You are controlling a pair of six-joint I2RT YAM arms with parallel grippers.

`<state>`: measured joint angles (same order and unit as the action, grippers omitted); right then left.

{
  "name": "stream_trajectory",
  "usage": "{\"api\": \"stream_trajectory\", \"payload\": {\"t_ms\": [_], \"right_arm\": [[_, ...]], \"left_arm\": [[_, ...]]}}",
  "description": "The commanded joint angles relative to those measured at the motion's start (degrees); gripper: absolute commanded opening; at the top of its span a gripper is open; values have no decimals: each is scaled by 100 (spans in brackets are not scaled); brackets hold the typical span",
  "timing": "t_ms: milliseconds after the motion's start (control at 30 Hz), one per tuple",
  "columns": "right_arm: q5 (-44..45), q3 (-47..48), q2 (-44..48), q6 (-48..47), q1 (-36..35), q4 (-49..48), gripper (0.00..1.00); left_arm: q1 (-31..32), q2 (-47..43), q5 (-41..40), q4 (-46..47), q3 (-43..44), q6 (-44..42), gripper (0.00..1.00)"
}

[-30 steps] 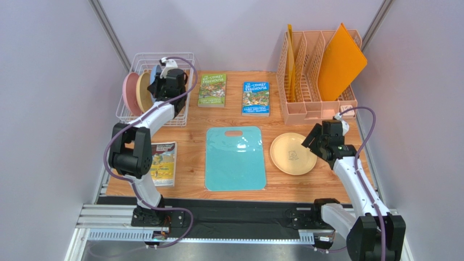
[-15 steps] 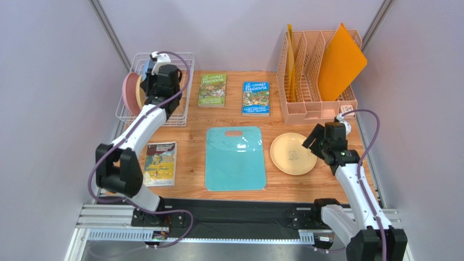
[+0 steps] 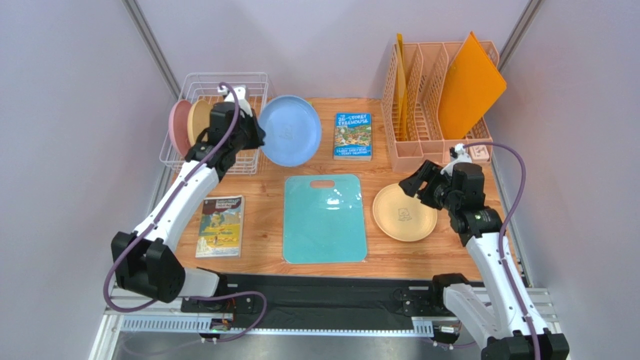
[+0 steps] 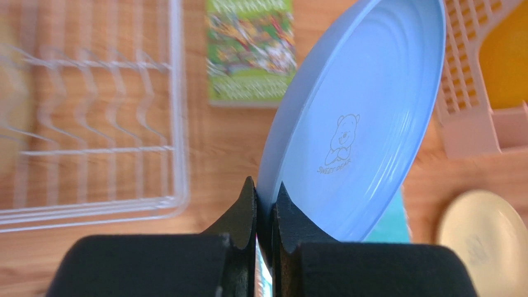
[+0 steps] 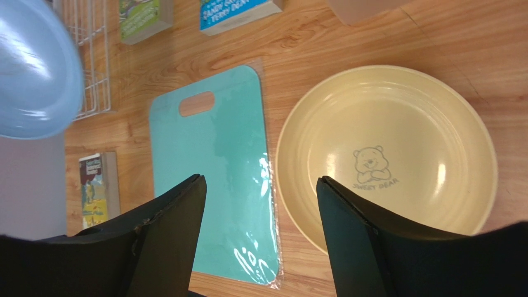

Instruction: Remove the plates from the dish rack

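Wooden table: four plates, three books.

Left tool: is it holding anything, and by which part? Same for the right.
The left tool is shut on the blue plate, pinching it by the rim. The right tool is open above the yellow plate and holds nothing.

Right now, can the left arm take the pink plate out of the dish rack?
Probably not yet. The left gripper is shut on the rim of the blue plate, just right of the dish rack, so its jaws are busy. The pink plate stands at the rack's left end, the tan plate beside it.
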<state>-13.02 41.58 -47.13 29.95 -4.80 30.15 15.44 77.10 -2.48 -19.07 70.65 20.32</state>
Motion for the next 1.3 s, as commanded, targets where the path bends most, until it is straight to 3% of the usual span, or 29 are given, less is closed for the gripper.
{"api": "stream_trajectory", "payload": {"t_ms": [0,533,733,833,867,933,967,1067,1233,1267], "right_arm": [[-439,403,-173,98,-240,-624,71],[475,842,-1368,134,-1717,-994,68],[659,922,-1632,89,-1858,-1055,66],[669,913,-1720,63,-1867,-1090,59],[660,904,-1738,54,-1858,-1108,48],[651,904,-1799,28,-1876,-1134,40],[634,896,-1817,2,-1867,-1152,28],[581,860,-1852,-42,-1876,-1178,12],[537,764,-1843,-51,-1867,-1257,6],[528,737,-1843,-51,-1876,-1275,11]], "left_arm": [[432,103,1356,272,-280,755,0],[1672,191,1339,764,-746,1071,0],[1866,253,1242,782,-693,1062,0],[1883,340,1302,703,-544,992,0],[1892,349,1303,668,-518,974,0],[1910,350,1303,685,-517,974,0],[1910,350,1303,703,-517,983,0],[1919,358,1320,712,-544,983,0],[1927,350,1399,764,-570,983,0],[1936,358,1426,782,-561,983,0]]}}
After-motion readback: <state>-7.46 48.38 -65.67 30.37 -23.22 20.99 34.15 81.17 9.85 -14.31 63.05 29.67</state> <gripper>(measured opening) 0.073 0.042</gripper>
